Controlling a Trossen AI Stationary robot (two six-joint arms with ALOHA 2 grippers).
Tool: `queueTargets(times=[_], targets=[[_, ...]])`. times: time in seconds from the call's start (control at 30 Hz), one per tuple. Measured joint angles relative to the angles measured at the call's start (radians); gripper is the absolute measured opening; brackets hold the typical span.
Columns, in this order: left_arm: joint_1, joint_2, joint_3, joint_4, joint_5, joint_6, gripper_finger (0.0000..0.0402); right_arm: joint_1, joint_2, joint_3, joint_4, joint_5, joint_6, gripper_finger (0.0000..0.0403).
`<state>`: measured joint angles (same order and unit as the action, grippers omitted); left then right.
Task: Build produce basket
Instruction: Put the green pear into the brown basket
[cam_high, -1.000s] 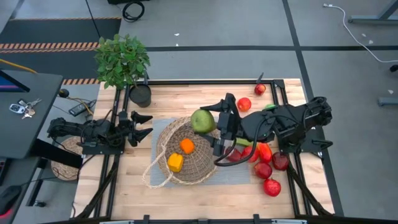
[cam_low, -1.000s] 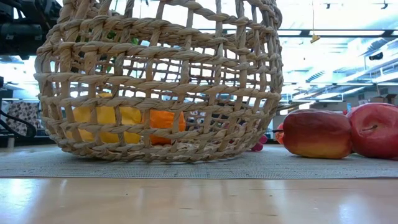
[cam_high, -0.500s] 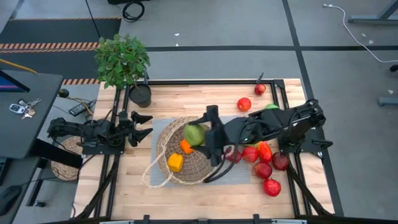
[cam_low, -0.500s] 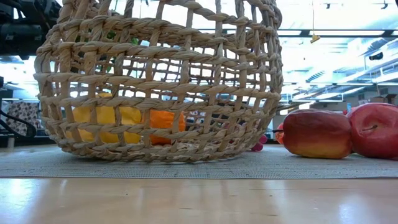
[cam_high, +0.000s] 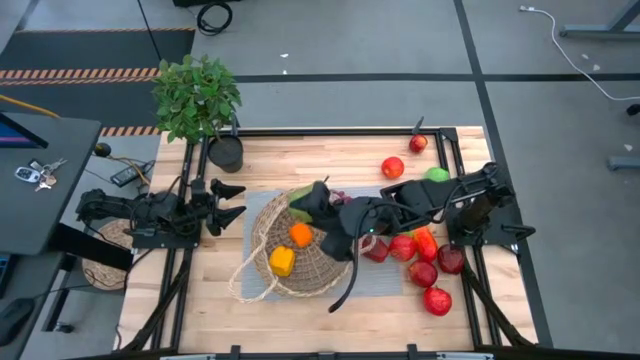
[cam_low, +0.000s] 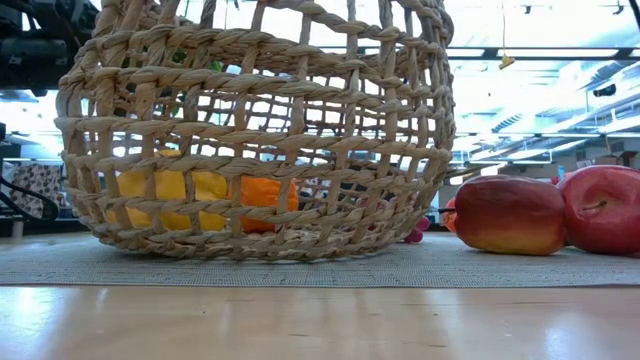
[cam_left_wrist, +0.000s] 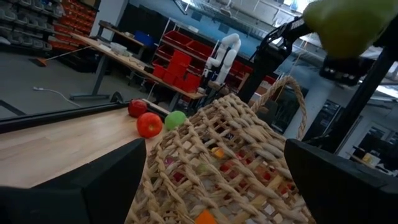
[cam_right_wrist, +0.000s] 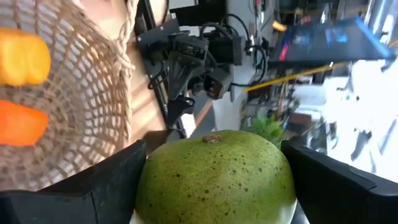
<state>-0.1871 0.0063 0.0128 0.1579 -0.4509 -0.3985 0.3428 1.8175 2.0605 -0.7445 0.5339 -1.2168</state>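
Right gripper is clamped on the speckled green pear, hanging over the round tan wicker basket by its far rim. The pear looks hard, smooth and light, likely to roll, so grip the fat middle. Left gripper waits spread beside the basket.

From above we see only a sliver of the green pear (the right arm covers the rest). In the low view the basket is cut off at the top edge, and the orange bell pepper shows only through its weave.
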Motion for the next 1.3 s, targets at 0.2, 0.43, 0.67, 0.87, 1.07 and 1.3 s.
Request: queueTargets(times=[0.2,0.43,0.67,0.87,1.07,1.3], targets=[[0.0,0.0,0.0,0.001,-0.001,0.0,0.0389,-0.005,-0.001,0.0,0.001,0.027,-0.04,0.0362],[0.0,0.0,0.0,0.001,0.0,0.0,0.0389,-0.003,-0.001,0.0,-0.021,0.021,-0.037,0.0362],[0.0,0.0,0.0,0.001,0.0,0.0,0.0389,-0.003,-0.002,0.0,-0.021,0.026,-0.042,0.0362],[0.0,0.0,0.0,0.001,0.0,0.0,0.0389,-0.007,-0.002,0.0,-0.022,0.025,-0.001,0.0362],[0.0,0.0,0.0,0.001,0.0,0.0,0.0389,-0.039,-0.002,0.0,-0.023,0.022,0.281,0.0362],[0.0,0.0,0.0,0.001,0.0,0.0,0.0389,-0.102,-0.002,0.0,-0.023,-0.017,0.984,0.0362]])
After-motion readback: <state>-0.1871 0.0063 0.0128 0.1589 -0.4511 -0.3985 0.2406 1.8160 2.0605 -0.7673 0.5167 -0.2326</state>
